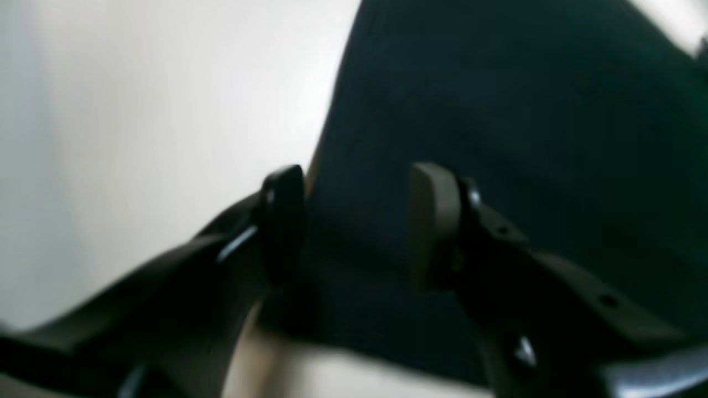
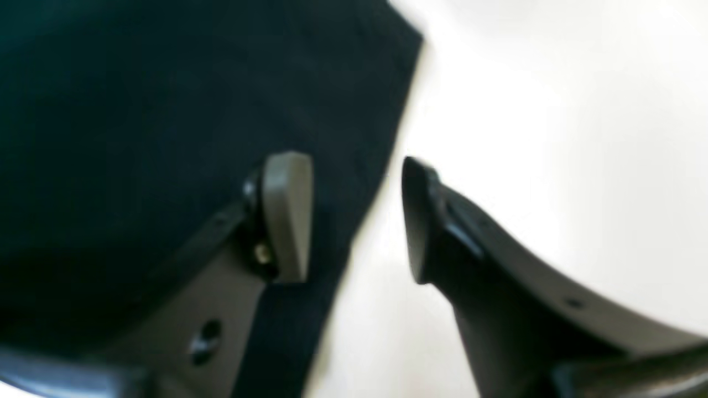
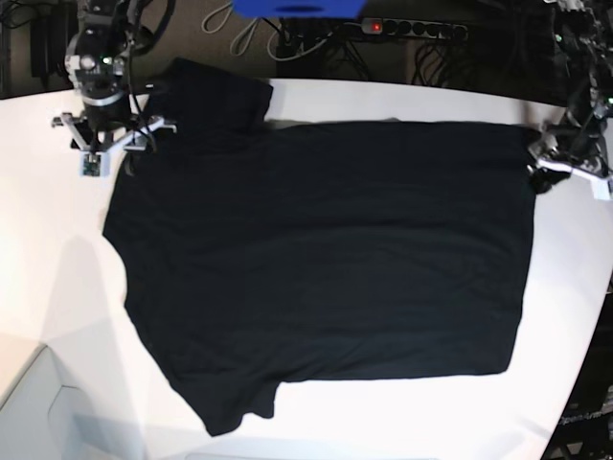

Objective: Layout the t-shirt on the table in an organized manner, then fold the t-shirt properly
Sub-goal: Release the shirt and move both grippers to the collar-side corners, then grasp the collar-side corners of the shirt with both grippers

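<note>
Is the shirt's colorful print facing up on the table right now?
No, the t-shirt shows only plain black cloth, spread flat on the white table.

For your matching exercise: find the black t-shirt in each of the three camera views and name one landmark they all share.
Left wrist: the t-shirt fills the right side, behind the open left tool.
Right wrist: it fills the left side, its edge running between the open right tool.
Base: it lies spread flat across the middle.
Shared landmark: the white table.
</note>
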You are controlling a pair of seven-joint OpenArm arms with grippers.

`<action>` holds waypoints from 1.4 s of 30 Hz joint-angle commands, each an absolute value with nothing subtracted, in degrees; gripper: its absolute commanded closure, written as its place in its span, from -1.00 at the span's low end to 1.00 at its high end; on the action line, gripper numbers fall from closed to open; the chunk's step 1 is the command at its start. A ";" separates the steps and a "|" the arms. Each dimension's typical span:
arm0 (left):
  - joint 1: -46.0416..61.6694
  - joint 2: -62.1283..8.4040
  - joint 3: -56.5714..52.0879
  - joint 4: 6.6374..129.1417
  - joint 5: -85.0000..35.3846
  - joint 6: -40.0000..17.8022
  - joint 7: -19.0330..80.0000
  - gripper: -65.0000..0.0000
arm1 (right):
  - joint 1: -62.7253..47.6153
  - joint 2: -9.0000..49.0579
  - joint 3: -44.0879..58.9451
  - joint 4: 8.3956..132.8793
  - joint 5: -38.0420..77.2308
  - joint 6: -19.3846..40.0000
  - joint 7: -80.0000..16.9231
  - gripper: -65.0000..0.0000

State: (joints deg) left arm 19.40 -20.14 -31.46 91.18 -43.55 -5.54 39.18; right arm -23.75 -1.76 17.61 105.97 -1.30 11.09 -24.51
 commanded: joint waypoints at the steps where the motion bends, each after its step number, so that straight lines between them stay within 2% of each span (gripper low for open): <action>1: 19.38 -20.09 -31.78 92.44 -44.62 -5.76 37.85 0.09 | -23.52 -1.98 17.89 107.21 -0.92 11.03 -22.02 0.09; 6: 22.29 -16.22 -35.47 90.07 -44.35 -5.93 37.76 0.08 | -27.21 -2.24 18.42 107.12 -0.92 11.12 -22.02 0.07; 10: 22.20 -15.78 -35.47 90.07 -39.34 -5.93 37.76 0.08 | -28.88 -2.33 18.42 107.12 -0.92 11.12 -22.02 0.07; 13: 22.29 -14.55 -35.47 90.95 -35.91 -6.02 37.76 0.08 | -29.85 -2.42 18.51 107.12 -0.92 13.49 -21.93 0.07; 30: 22.46 -14.29 -35.12 90.15 -32.84 -6.02 38.46 0.08 | -33.01 -4.00 18.59 107.21 -0.92 14.29 -22.02 0.07; 37: 21.32 -16.13 -28.88 82.07 -32.92 -6.11 37.76 0.08 | -33.71 -4.09 18.51 107.21 -1.01 14.20 -22.02 -0.20; 42: 21.14 -16.13 -27.82 81.80 -32.92 -6.11 37.67 0.10 | -35.38 -4.09 18.24 107.30 -1.01 14.29 -21.93 -0.22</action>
State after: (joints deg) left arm 20.29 -16.49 -28.58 82.65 -32.82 -6.26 32.03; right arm -35.14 -4.27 18.24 106.19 -1.30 14.13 -23.18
